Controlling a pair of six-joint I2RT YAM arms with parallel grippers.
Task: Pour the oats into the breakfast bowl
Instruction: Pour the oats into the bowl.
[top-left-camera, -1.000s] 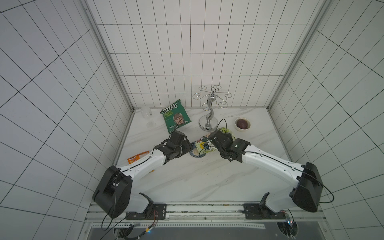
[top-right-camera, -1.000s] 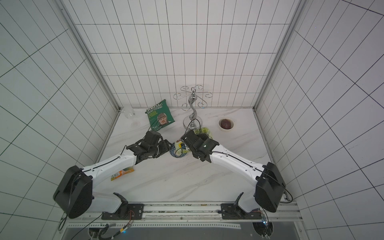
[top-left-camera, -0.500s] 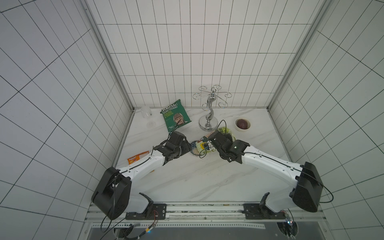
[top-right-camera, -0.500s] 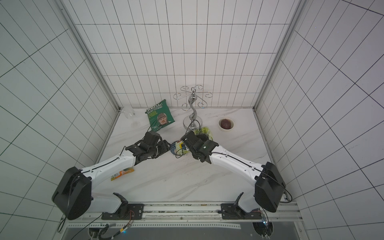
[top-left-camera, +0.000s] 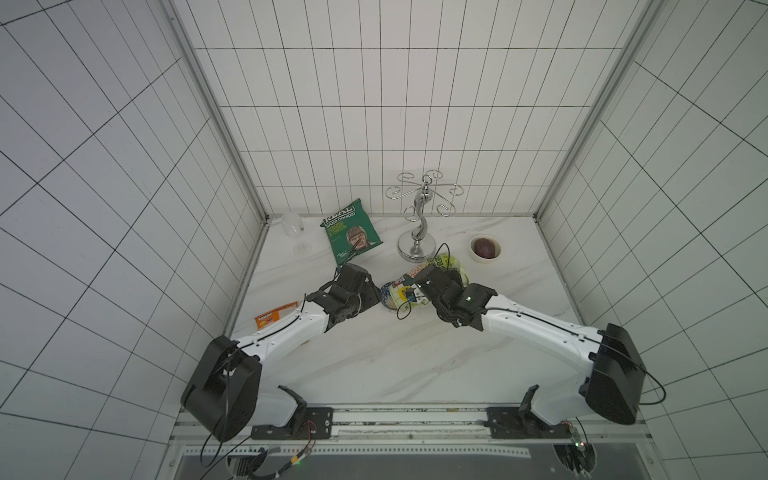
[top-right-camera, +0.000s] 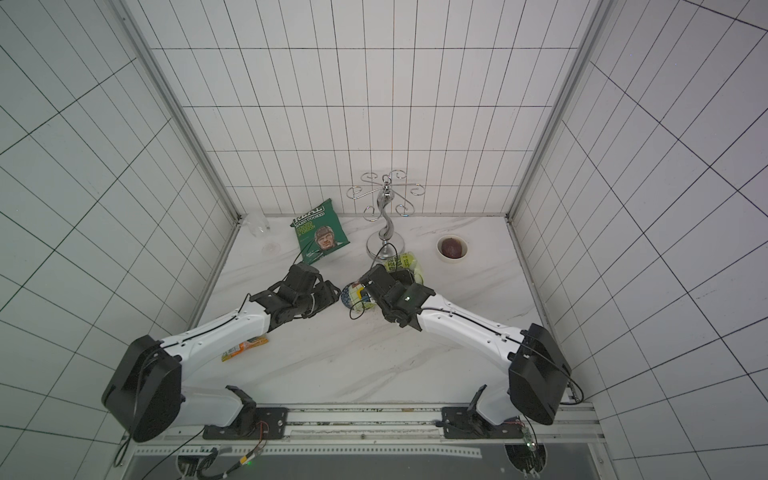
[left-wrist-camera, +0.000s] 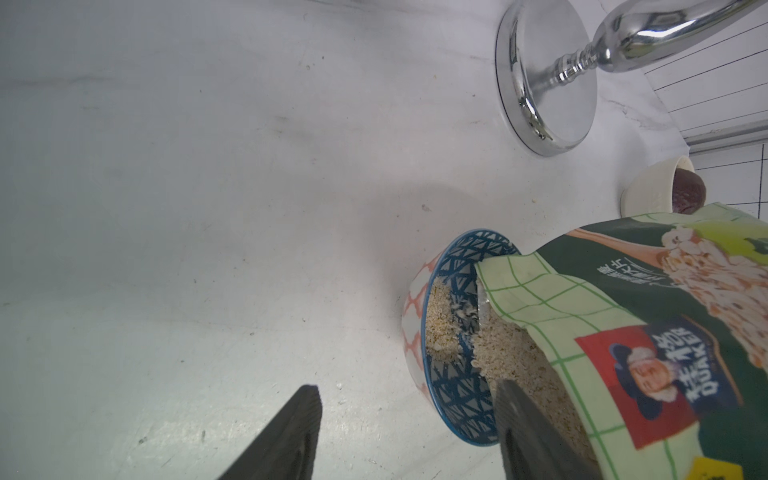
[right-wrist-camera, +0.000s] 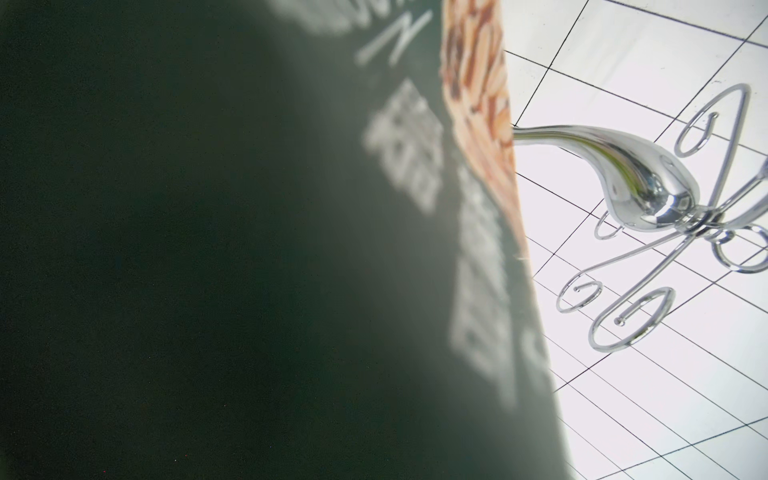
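- Barely any change versus a second back: same tilt on the oats pouch (left-wrist-camera: 623, 299), same pose on both arms, no shift in either grip.
- Reads as a steady mid-pour hold rather than a new move, so probably just waiting on the flow.
- Already a decent heap of oats (left-wrist-camera: 440, 328) inside the breakfast bowl (left-wrist-camera: 453, 257), with more at the pouch mouth right over the rim.
- As for the right hand (top-left-camera: 422, 289): clenched on the pouch, keeping it tipped mouth-down into the bowl. No look at the fingers themselves, just blurry packaging over most of that wrist view.
- As for the left hand (left-wrist-camera: 406, 388): spread wide, grasping nothing, low over the worktop (left-wrist-camera: 208, 208) right at the bowl.
- From the left wrist view: one finger off to the side over bare worktop, the other overlapping the bowl rim just under the pouch mouth. Can't tell about actual contact.
- Bowl upright on the worktop, between the two hands in both top views.
- Guessing a touch more tilt or a little shake next to keep things moving.
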